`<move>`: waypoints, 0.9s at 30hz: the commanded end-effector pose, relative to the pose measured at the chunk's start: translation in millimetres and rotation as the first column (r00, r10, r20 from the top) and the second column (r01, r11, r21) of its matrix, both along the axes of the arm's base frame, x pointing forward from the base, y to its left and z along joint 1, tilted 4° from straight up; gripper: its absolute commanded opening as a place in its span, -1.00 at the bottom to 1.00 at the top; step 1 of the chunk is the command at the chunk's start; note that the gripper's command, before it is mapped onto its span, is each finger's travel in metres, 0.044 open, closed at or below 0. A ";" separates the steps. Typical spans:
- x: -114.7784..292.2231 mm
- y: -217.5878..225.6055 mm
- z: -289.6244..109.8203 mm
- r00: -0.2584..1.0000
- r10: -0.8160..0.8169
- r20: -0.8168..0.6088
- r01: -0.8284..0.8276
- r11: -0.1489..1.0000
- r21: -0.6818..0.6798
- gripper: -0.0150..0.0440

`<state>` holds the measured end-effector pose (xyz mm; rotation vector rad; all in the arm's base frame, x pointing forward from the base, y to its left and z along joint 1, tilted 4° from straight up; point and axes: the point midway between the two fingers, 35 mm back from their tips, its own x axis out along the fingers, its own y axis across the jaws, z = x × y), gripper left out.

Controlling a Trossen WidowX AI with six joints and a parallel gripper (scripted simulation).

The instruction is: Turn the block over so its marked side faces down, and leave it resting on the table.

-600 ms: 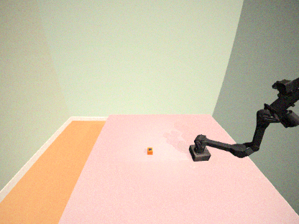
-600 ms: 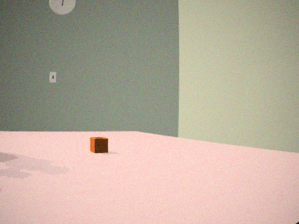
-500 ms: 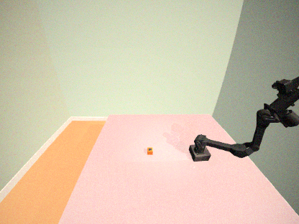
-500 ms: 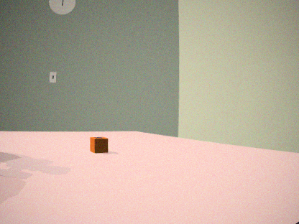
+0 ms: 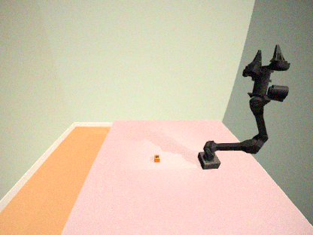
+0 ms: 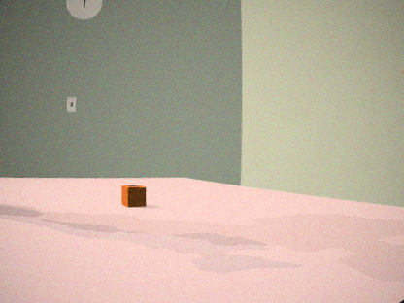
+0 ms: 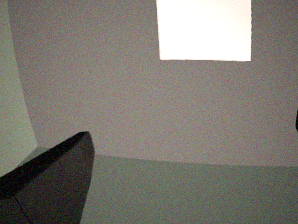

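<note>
A small orange block rests on the pink table, left of the arm's base. A dark mark shows on its top face in the top view. My gripper is open and empty. It points upward, high above the table's right edge and far from the block. In the wrist view only one dark finger shows at the lower left, against wall and ceiling; the block does not show there.
The arm's base stands on the table right of the block. An orange floor strip runs along the table's left side. A bright ceiling panel shows in the wrist view.
</note>
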<state>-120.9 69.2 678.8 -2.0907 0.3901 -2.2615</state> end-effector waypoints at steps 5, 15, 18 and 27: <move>70.6 -55.2 2.4 0.971 0.173 -0.168 -0.156 0.982 0.108 1.00; 174.1 -129.3 -14.2 0.822 0.516 -0.241 -0.404 0.827 0.392 1.00; 217.7 -153.5 -30.1 0.734 0.642 -0.220 -0.472 0.716 0.514 1.00; 327.0 -200.7 -94.6 0.507 0.861 -0.033 -0.505 0.328 0.799 1.00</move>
